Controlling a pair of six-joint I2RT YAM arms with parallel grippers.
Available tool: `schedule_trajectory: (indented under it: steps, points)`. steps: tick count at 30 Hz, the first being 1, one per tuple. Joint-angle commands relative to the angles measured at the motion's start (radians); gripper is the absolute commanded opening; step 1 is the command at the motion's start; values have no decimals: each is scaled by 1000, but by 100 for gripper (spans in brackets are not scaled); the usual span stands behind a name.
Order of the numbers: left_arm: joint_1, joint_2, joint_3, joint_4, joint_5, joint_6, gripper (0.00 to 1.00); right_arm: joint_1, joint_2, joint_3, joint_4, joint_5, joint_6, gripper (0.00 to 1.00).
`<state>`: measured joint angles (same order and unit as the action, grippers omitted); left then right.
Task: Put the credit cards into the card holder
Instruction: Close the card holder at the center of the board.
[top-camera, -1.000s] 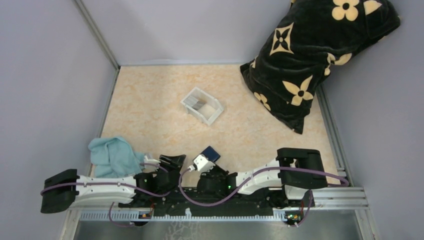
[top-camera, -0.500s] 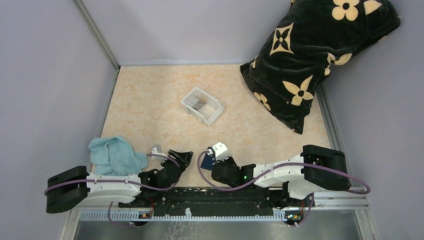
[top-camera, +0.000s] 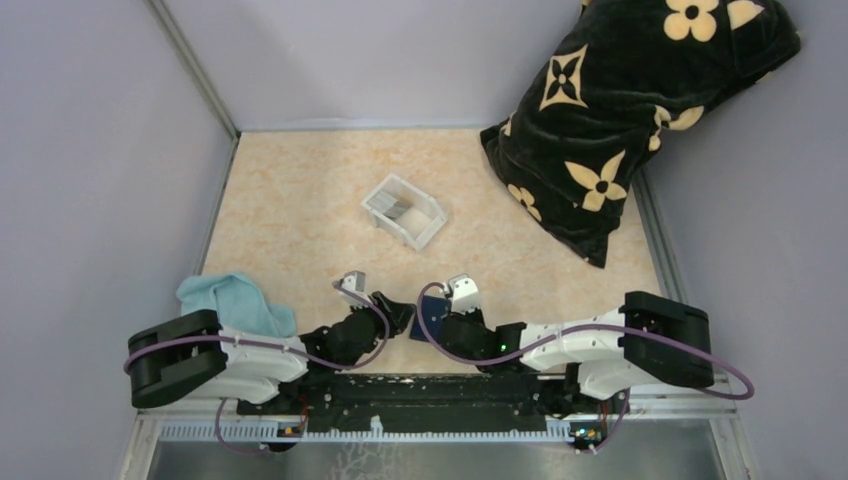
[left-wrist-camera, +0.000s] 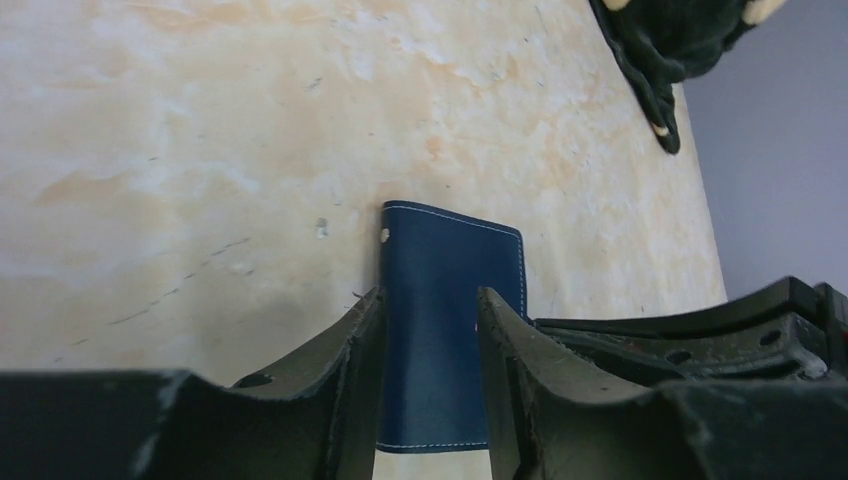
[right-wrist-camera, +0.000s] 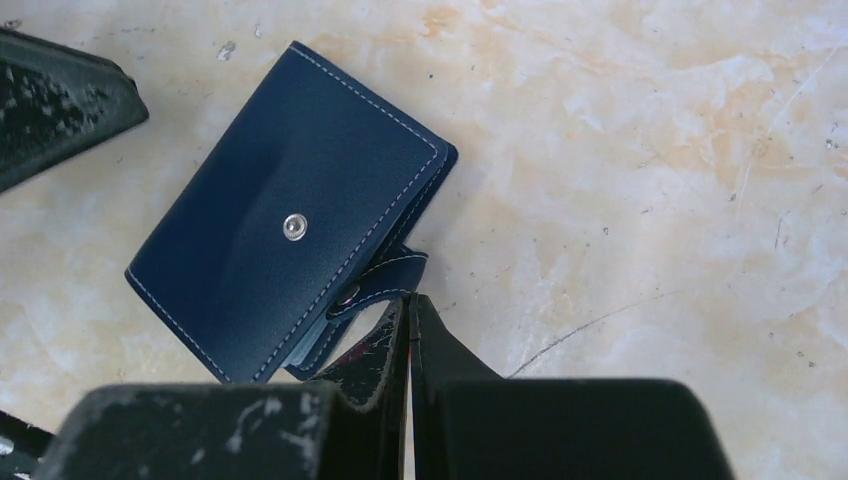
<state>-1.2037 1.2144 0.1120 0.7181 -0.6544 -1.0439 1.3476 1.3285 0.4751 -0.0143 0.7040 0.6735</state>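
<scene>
The card holder, a closed navy wallet with a snap stud and a strap, is held by the strap just off the table near the arm bases. My left gripper is just left of it, jaws open and narrower than the wallet; its fingers point at the wallet's left side. My right gripper is shut, its tips pinching the end of the strap. The credit cards show as grey flat pieces inside the white tray at mid-table.
A teal cloth lies at the left by the left arm. A black cushion with cream flowers leans in the far right corner. Grey walls close in the table, and a metal rail runs along the near edge.
The left gripper has swung right and now stands just left of the wallet, its jaws a little narrower. The right arm has shifted right, and the wallet has moved and turned along with it.
</scene>
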Motion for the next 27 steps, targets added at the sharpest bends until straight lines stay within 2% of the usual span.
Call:
schedule_trajectory:
  steps: [1, 7, 17, 27]
  points:
    - [6, 46, 55, 91, 119, 163, 42, -27, -51, -15, -2, -9, 74, 0]
    - [6, 94, 121, 24, 196, 221, 30, -52, -68, -32, -7, -14, 115, 0]
    - [5, 214, 292, -233, 271, 268, 11, -104, -117, -67, -10, -49, 189, 0]
    - [4, 294, 364, -334, 292, 253, 4, -156, -191, -136, -27, -68, 302, 0]
